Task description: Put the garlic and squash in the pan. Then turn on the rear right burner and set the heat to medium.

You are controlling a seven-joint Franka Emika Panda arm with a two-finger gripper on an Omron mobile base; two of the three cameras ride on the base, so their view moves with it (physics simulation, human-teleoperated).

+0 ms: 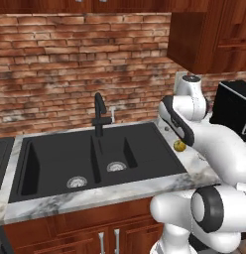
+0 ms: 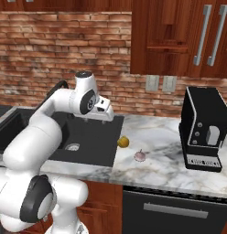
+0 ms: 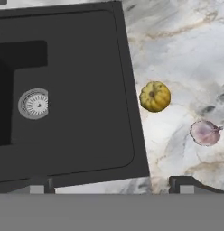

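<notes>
Gripper (image 3: 109, 182) wide open, empty, over marble counter (image 3: 186, 54); yellow round squash (image 3: 155, 96) beside black sink (image 3: 86, 149), pinkish garlic bulb (image 3: 205, 132) near; black coffee machine (image 2: 204, 129) beyond.

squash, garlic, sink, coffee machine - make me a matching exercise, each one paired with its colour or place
Things:
1. squash
2. garlic
3. sink
4. coffee machine

Descriptions:
A. black box standing at the right end of the counter
B. whitish pink bulb lying on the marble, apart from the sink
C. black double basin set into the counter
D. bright yellow, on the marble just beside the sink's edge

Pairs: 1-D, 2-B, 3-C, 4-A
</notes>
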